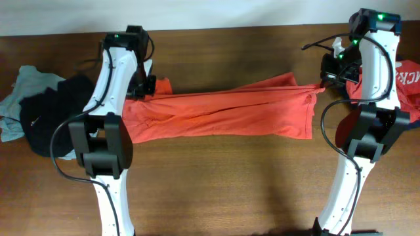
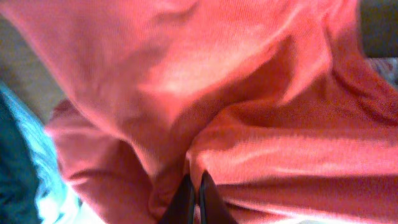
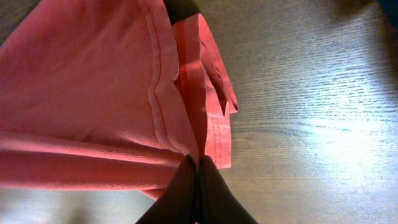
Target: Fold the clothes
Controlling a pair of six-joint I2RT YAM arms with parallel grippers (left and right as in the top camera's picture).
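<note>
Overhead: left gripper at nine o'clock, right gripper at three, both clamp the orange T-shirt taut, seemingly to flatten it

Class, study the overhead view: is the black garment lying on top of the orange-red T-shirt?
No: the black garment lies against the pale grey-blue garment, apart from the orange-red T-shirt.

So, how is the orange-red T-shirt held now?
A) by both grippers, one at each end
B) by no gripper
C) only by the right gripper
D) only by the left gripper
A: the left gripper and the right gripper are each shut on the orange-red T-shirt, stretched between them.
</note>
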